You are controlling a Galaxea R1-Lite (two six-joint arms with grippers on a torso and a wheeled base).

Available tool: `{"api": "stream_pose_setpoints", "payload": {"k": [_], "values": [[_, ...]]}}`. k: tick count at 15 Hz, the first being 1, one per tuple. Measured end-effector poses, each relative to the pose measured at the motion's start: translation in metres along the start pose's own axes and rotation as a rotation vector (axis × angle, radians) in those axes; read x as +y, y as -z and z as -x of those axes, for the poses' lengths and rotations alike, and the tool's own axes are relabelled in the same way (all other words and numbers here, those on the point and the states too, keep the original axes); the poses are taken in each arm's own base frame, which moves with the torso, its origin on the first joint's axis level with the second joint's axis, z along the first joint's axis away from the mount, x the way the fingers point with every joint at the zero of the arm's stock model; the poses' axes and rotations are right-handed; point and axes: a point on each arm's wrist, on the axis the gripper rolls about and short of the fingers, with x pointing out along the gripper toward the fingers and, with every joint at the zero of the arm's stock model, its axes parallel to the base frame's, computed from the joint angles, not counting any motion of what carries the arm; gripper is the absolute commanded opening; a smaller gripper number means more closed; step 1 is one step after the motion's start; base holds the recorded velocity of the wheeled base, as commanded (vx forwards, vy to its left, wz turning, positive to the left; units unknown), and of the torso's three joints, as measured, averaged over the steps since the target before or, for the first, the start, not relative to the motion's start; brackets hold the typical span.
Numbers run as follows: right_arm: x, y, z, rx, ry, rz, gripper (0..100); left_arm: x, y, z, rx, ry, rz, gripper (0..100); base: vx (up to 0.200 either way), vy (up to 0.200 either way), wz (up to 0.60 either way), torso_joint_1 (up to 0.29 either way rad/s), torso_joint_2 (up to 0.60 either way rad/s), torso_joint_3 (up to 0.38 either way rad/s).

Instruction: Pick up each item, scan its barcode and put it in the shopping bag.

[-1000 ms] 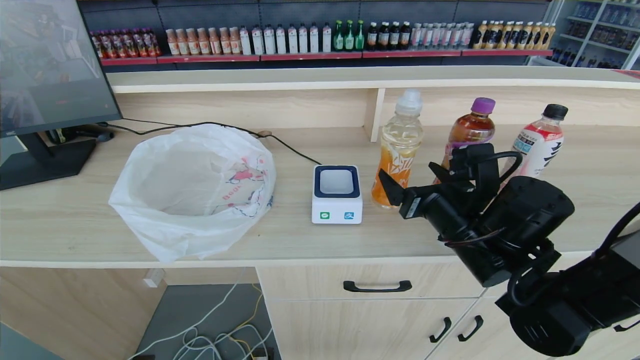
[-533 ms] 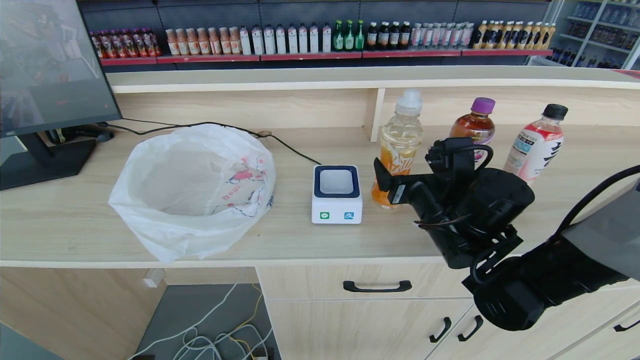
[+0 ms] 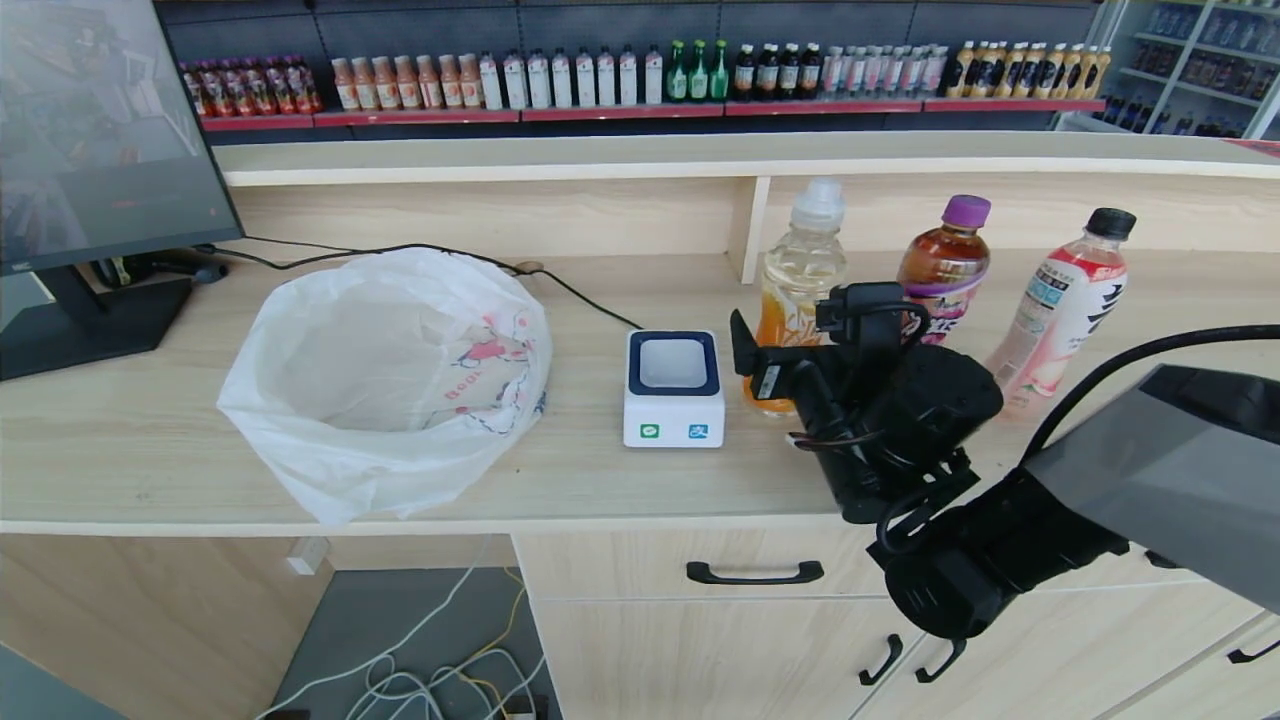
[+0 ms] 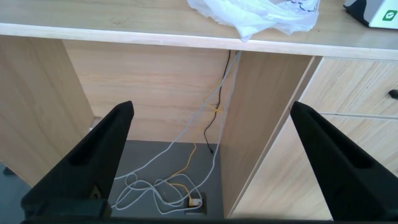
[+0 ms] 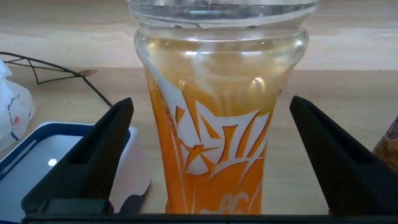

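Where the right gripper [image 5: 211, 124] sits: just right of the scanner [image 3: 673, 388], wide open, astride the orange bottle [image 3: 800, 260], gripping nothing.
Orange bottle: upright on the worktop [image 3: 150, 440].
Bag [image 3: 385, 380]: left of scanner.
Left gripper [image 4: 211, 112]: wide open, empty, in front of worktop.

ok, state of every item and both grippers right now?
shopping bag: open, nothing visible inside
orange bottle: upright, capped, on counter, not gripped
purple-cap bottle: upright, capped
black-cap bottle: upright, capped
right gripper: open, fingers either side of orange bottle
left gripper: open, in front of counter top
drawers: shut
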Motion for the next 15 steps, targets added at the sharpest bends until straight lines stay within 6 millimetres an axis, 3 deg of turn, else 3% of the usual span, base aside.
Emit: {"api": "stream_pose_setpoints", "payload": {"k": [5,12,13,15], "values": [[0.006,-0.001,-0.015,-0.043,0.009,0.005,100,0.000,0.000,0.000,0.000,0.000,0.000,100,0.000,0.000,0.00,0.000,0.00,0.000],[-0.001,-0.004,-0.027,-0.063,0.041,0.006,100,0.000,0.000,0.000,0.000,0.000,0.000,100,0.000,0.000,0.00,0.000,0.00,0.000],[-0.002,-0.004,-0.028,-0.064,0.042,0.006,0,0.000,0.000,0.000,0.000,0.000,0.000,100,0.000,0.000,0.00,0.000,0.00,0.000],[-0.002,-0.005,-0.028,-0.068,0.043,0.005,0,0.000,0.000,0.000,0.000,0.000,0.000,100,0.000,0.000,0.00,0.000,0.00,0.000]]}}
